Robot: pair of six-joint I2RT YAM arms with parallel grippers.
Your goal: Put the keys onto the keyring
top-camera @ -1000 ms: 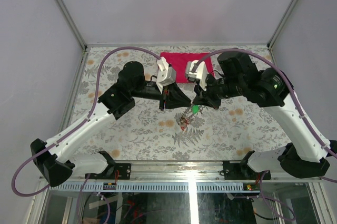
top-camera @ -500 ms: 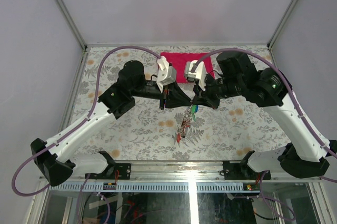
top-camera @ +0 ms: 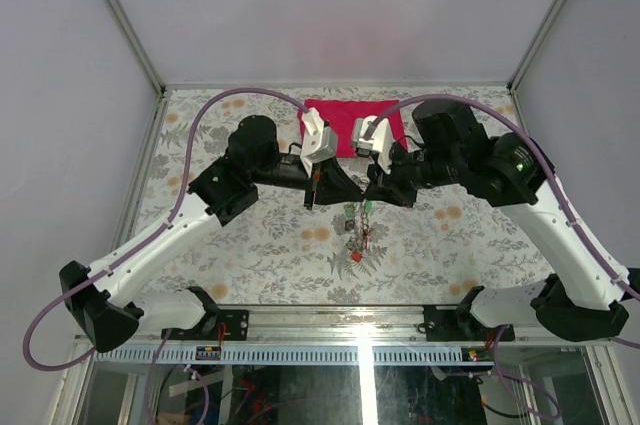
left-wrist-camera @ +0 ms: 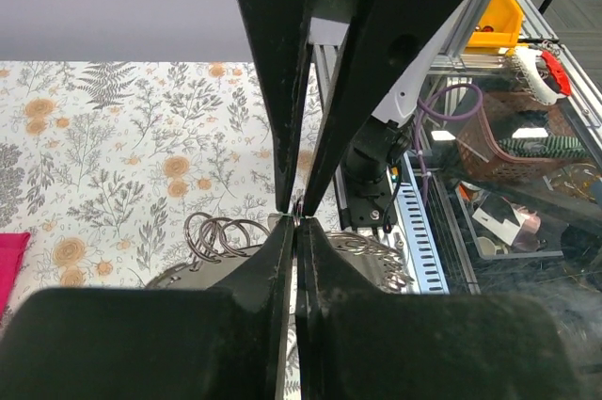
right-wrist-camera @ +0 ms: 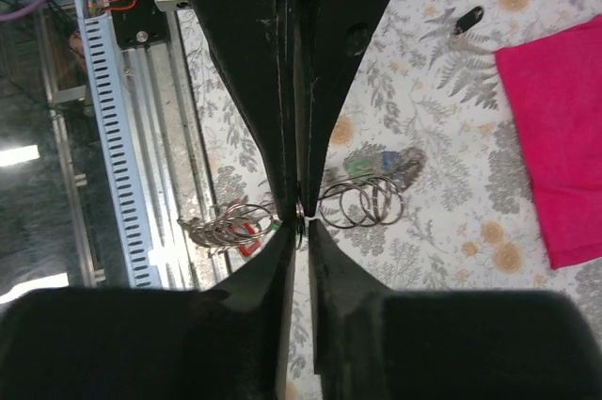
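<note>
Where left claw pinches, keyring hangs

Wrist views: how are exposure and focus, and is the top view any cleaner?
Left wrist view: the left gripper is a black, featureless silhouette; the rings behind it are sharp. Right wrist view: the right gripper equally dark, with glare at the left edge. Top view: even light, one bright reflection at the bottom; the keys too small for detail.
</note>
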